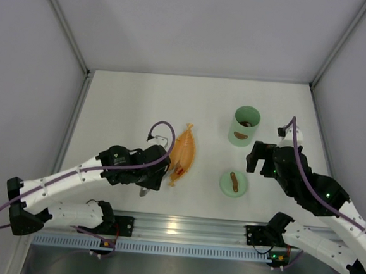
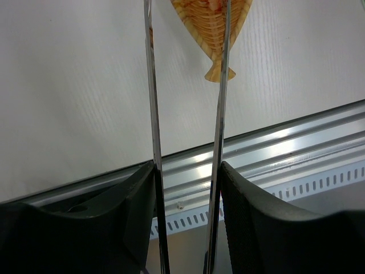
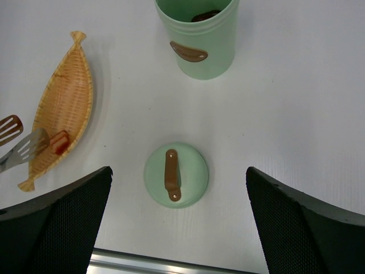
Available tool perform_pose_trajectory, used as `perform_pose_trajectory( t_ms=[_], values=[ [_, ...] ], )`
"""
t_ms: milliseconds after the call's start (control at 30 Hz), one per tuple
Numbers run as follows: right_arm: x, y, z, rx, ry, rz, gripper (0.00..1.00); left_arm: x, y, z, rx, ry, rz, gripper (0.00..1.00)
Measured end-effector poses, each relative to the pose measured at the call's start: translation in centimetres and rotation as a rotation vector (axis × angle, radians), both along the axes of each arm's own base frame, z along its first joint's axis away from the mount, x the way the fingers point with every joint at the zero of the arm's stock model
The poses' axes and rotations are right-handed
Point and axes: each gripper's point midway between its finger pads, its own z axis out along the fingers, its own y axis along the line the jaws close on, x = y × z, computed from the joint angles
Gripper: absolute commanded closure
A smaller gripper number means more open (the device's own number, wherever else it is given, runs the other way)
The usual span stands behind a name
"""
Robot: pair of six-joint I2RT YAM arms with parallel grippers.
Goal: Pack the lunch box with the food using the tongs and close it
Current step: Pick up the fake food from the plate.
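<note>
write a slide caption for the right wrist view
Open right fingers frame the lid; tongs meet food in the tray.

The thin silver-grey metal tongs (image 2: pixel 153 114) and the orange woven leaf-shaped tray (image 2: pixel 197 17) run off the left wrist view's top edge. The right wrist view crops the far rim of the pale mint-green cylindrical tub (image 3: pixel 205 57).

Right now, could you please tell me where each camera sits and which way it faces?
Top external: above and behind the arms, looking down on the table; both arms, left gripper and right gripper show.
Left wrist: on the left arm, looking along the tongs toward the orange tray; its fingers clamp the tongs.
Right wrist: on the right arm, looking down at the lid and lunch box; its fingers stand wide apart.
Shared: both wrist views show the orange tray and tongs.
</note>
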Motion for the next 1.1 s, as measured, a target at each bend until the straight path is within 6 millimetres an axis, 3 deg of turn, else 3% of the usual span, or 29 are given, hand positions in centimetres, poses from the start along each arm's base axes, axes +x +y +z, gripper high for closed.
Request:
perform_pose_trajectory(
  t_ms=[233,733,1100],
  values=[
    [0.4,0.6,-0.4,-0.025,0.013,0.015,0.01,0.2,-0.9,-0.8,0.016,0.018,-0.024,0.49],
    [0.4,0.5,-0.3,-0.026,0.007,0.018,0.01,0.8,-1.2,-0.1,0.011,-0.015,-0.042,0.49],
    [0.3,0.3,-0.7,-0.034,0.012,0.015,0.01,0.9,-2.3,-1.4,0.043,0.019,-0.079,0.49]
  ],
)
